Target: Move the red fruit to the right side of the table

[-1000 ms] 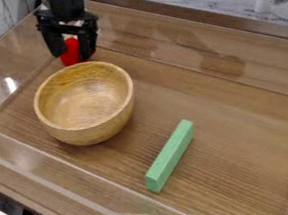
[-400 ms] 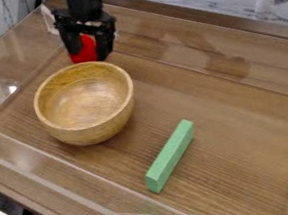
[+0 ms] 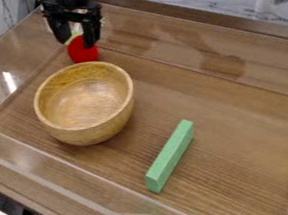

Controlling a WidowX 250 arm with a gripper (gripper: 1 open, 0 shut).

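brown counter (image 3: 219, 94) spreads below me. at the upper left of the frame, my end effector (image 3: 74, 30) is open over the red fruit (image 3: 83, 53), just behind the bowl (image 3: 84, 105), likely so its fingers can straddle the fruit clear of that rim.

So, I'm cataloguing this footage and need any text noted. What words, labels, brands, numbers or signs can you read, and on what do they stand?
No readable text anywhere: none on the bowl, the green block or the red fruit.
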